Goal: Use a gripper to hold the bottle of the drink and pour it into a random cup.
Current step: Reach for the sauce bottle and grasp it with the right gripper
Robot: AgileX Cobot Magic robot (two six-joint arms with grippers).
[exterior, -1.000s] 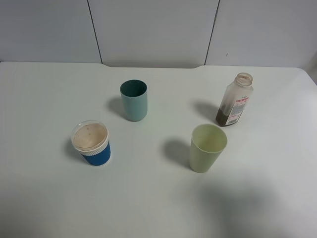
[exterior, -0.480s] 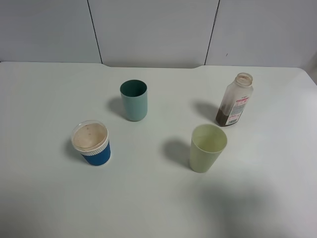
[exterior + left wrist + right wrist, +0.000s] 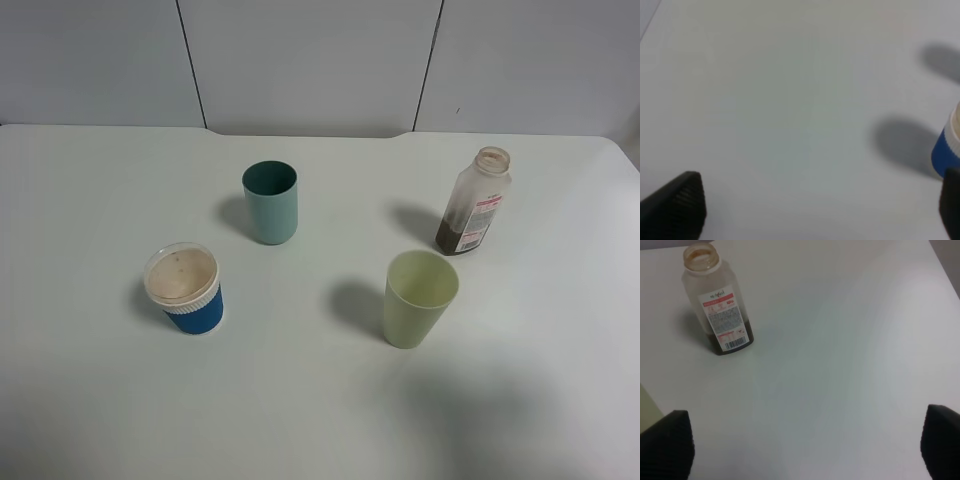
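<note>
The clear bottle [image 3: 473, 203] stands upright and capless at the right back of the white table, with brown drink [image 3: 458, 241] low in its bottom. It also shows in the right wrist view [image 3: 716, 301]. The pale teal cup [image 3: 270, 201] stands upright at the middle back. Neither gripper shows in the exterior view. In the right wrist view my right gripper [image 3: 805, 450] is open, with the bottle well ahead of it and off to one side. In the left wrist view my left gripper [image 3: 815, 210] is open over bare table.
A pale yellow-green tumbler [image 3: 418, 298] stands in front of the bottle; a sliver of it shows in the right wrist view [image 3: 647, 402]. A short blue ribbed cup with a clear lid [image 3: 185, 288] stands front left and shows in the left wrist view [image 3: 947, 147]. The table's right edge [image 3: 944, 270] is near.
</note>
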